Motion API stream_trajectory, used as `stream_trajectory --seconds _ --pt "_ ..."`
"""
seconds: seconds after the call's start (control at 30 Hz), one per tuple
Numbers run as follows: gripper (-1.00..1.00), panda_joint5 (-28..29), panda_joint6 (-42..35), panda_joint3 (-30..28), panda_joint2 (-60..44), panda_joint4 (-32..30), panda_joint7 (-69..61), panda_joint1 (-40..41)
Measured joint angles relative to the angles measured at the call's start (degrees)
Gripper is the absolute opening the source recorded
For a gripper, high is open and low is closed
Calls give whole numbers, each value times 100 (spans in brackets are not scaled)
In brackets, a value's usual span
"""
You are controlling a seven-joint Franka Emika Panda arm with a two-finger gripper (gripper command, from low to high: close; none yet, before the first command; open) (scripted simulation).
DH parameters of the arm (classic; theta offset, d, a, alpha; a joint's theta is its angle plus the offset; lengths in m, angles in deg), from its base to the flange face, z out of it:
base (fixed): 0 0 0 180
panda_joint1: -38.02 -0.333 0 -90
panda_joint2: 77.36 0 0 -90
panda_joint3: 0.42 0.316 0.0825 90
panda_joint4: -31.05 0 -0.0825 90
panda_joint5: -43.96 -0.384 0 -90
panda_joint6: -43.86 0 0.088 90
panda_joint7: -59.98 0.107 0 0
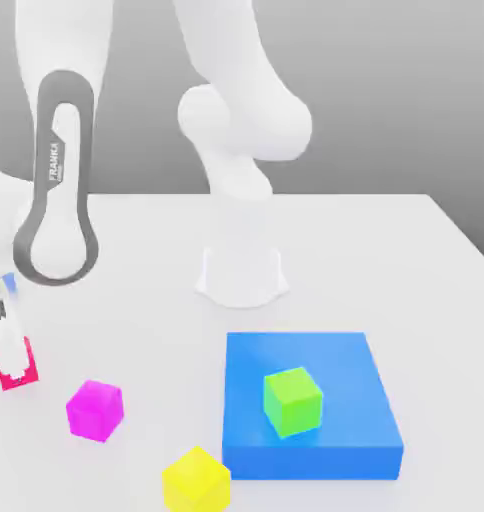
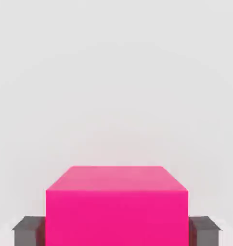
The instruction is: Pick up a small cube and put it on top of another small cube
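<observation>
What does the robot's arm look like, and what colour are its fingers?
The arm is smooth, white and rounded. A dark grey band loops around one white part, with "FRANKA" written on it in white letters. The end effector has two blocky, dark grey fingertips; the finger in the exterior view is mostly white.

The smooth, flat-faced pink-red cube (image 2: 117, 218) between my fingertips looks like matt plastic. My own white arm shell (image 1: 241, 75) seems smooth, softly shiny plastic, with a dull dark-grey band (image 1: 94, 245) round the link above my claw. Away from my claw, the magenta cube (image 1: 95, 411), yellow cube (image 1: 197, 483), bright green cube (image 1: 293, 402) and broad blue block (image 1: 311, 458) look evenly smooth and matt, like plain plastic. The white tabletop (image 1: 386, 260) below me appears smooth, without visible grain.
</observation>
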Motion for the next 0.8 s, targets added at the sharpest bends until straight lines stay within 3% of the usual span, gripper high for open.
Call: stream_trajectory --seconds 0.13,0.3,0.5,0.7,0.73,0.8 --pt "-100 78 -72 -59 96 -24 62 -40" --pt "-100 944 -790 -519 1073 -244 760 -421" --pt "-100 1742 -1500 170 2230 -626 2309 -1890" --pt "-100 1465 -624 297 1371 -657 2286 -1875" --pt "100 1410 -507 326 1252 -655 2247 -1859" --pt "100 1410 -507 326 1252 -655 2247 -1860"
